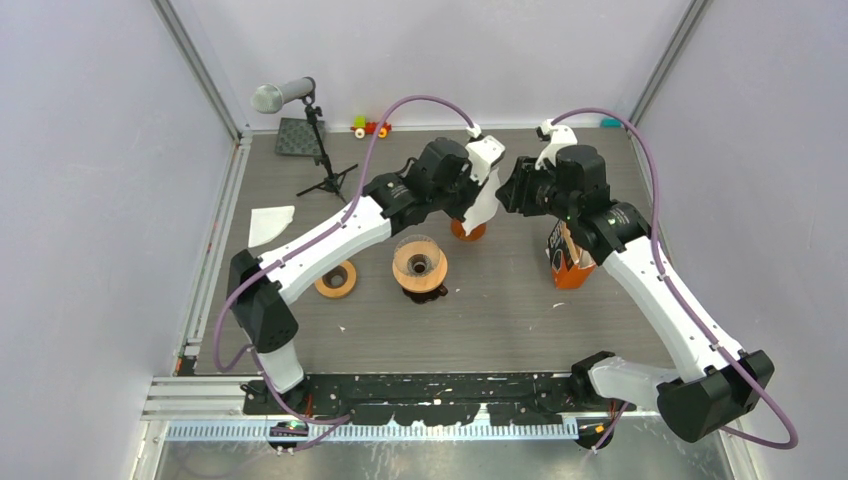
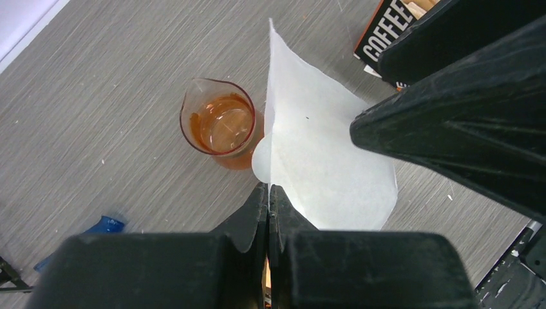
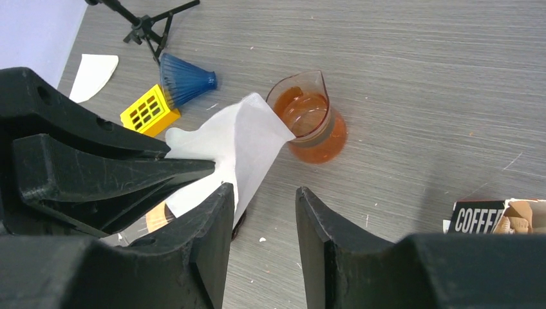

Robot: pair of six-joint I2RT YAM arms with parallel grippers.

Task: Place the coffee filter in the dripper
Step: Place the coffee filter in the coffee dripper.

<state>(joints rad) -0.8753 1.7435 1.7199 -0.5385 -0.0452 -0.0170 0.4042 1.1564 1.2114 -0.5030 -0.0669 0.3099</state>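
Observation:
My left gripper point(image 2: 269, 189) is shut on the edge of a white paper coffee filter point(image 2: 322, 164) and holds it in the air. From above, the left gripper point(image 1: 476, 192) and the filter point(image 1: 484, 212) hang over an orange beaker point(image 1: 467, 231). The clear orange dripper point(image 1: 420, 262) stands on the table, nearer and to the left of the filter. My right gripper point(image 3: 264, 193) is open and faces the filter point(image 3: 241, 138), whose edge lies by its left finger. From above, the right gripper point(image 1: 507, 192) is close to the right of the left one.
A coffee box point(image 1: 569, 262) stands right of the beaker. A wooden ring point(image 1: 336, 279) lies left of the dripper. A spare filter point(image 1: 270, 223) lies at the left. A microphone stand point(image 1: 318, 140) and small toys point(image 1: 370, 127) are at the back.

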